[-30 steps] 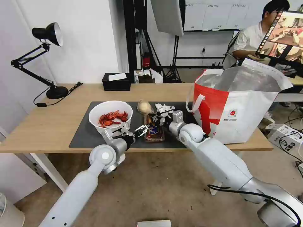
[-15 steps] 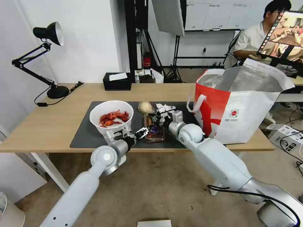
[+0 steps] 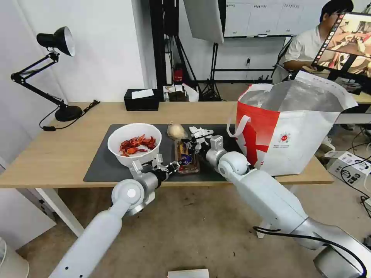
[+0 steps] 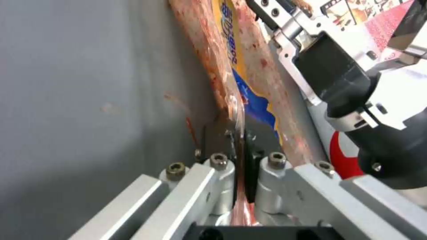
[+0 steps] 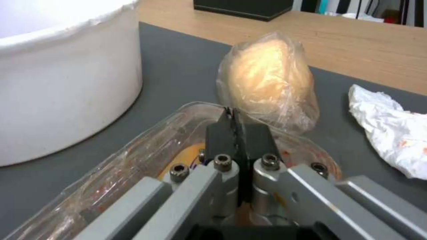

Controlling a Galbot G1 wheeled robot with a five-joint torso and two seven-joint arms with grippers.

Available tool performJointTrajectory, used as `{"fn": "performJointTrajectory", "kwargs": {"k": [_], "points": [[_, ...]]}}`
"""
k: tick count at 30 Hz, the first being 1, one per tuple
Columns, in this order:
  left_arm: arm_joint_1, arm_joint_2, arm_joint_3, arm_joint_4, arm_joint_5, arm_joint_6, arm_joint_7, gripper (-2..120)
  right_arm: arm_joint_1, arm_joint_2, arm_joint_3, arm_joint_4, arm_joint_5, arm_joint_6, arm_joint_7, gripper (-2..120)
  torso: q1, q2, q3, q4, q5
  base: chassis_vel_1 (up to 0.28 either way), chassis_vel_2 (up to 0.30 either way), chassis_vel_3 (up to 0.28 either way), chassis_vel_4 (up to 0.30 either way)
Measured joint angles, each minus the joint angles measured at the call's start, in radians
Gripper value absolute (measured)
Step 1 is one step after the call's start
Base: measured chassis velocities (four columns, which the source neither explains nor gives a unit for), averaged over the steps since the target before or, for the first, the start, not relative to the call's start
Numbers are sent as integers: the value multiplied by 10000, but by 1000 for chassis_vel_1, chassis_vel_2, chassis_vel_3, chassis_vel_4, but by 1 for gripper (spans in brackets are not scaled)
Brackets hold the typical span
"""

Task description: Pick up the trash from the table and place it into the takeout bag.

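A clear clamshell tray [image 3: 187, 159] with a blue and yellow label lies on the dark mat [image 3: 100, 166] of the table [image 3: 50, 154]. My left gripper [image 3: 177, 166] is shut on its near rim [image 4: 238, 133]. My right gripper [image 3: 190, 146] is shut on its far rim [image 5: 233, 115]. The white bowl of red crayfish shells [image 3: 134, 143] stands left of the tray. The beige plastic-wrapped lump [image 3: 176, 131] [image 5: 269, 81] and a crumpled white tissue [image 3: 200, 134] [image 5: 391, 128] lie just beyond it. The white-and-red takeout bag [image 3: 293, 127] stands open at the right.
A black tissue box [image 3: 142, 100] sits at the table's back edge. A black desk lamp [image 3: 54, 73] stands at the back left with its cord on the wood. The bowl's wall [image 5: 62, 93] is close beside the right gripper.
My left gripper has lowered slightly at the tray's near rim and shut on it. The right gripper has stayed at the far rim. The head view shifted slightly.
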State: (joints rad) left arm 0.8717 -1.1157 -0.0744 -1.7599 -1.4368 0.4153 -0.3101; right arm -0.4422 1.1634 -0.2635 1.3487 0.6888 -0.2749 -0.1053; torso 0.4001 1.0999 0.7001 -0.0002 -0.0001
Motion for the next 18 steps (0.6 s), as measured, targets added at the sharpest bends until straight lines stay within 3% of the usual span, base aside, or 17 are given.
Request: {"fn": "performJointTrajectory", "kwargs": {"k": [12, 18], "points": [[55, 51, -78, -98, 106, -89, -24, 0, -74, 2, 28, 158, -6, 5, 16, 0, 1, -1, 0, 2, 1, 0, 0, 0, 0], [110, 171, -154, -343, 119, -240, -43, 0, -412, -234, 501, 898, 124, 271, 209, 0, 0, 0, -1, 3, 2, 0, 0, 0, 0]]}}
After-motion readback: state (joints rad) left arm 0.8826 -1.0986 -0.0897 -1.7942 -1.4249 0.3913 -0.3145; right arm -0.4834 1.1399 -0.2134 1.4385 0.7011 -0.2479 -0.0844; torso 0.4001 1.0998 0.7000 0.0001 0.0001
